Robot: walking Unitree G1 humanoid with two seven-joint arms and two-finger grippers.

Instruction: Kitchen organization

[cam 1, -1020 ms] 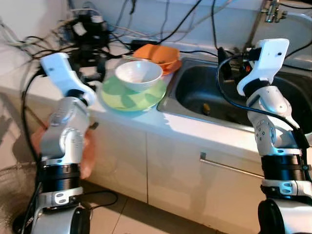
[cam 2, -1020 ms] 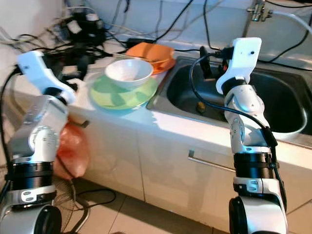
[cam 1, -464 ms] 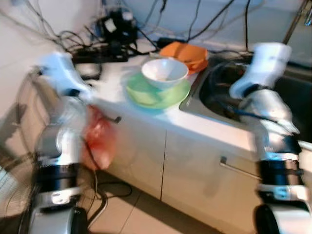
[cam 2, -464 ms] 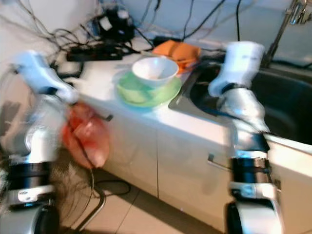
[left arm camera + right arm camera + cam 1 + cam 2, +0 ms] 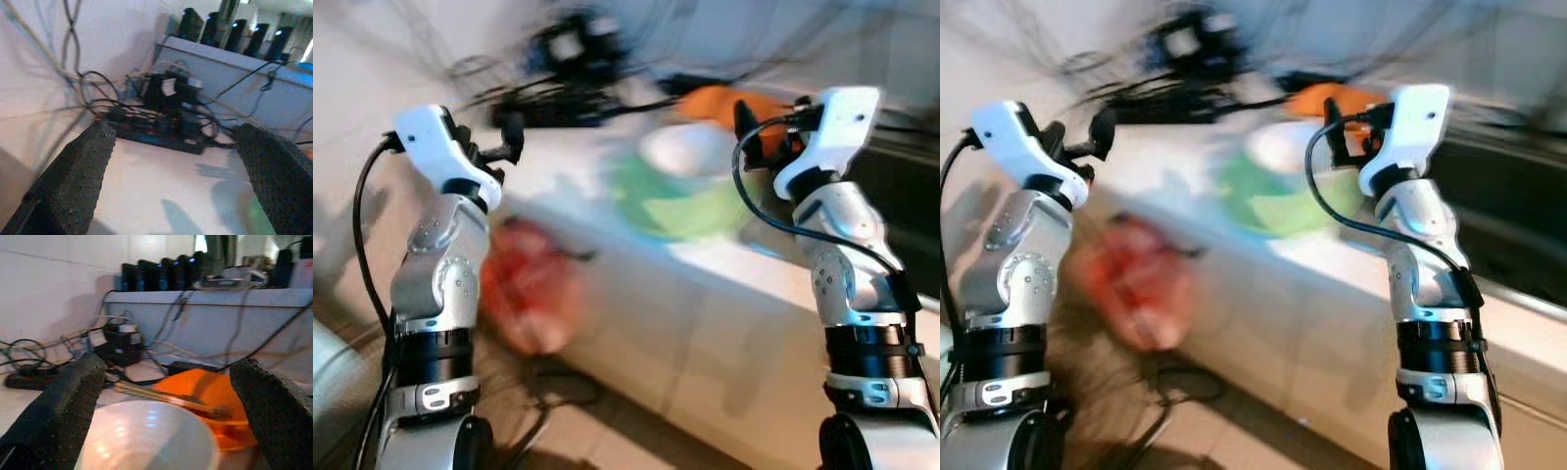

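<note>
The head views are blurred by motion. A white bowl sits on a green plate on the white counter, with an orange bowl behind it. My right gripper is raised in front of these dishes, open and empty. In the right wrist view the white bowl lies between the fingers, and chopsticks rest across the orange bowl. My left gripper is held up over the counter's left end, open and empty, facing a black power strip.
A tangle of black cables and plugs covers the back of the counter. A red bag hangs on the cabinet front below. The dark sink lies at the right.
The whole picture has slid rightward and smeared, so the camera is turning left. Both arms keep their raised pose and both grippers stay open.
</note>
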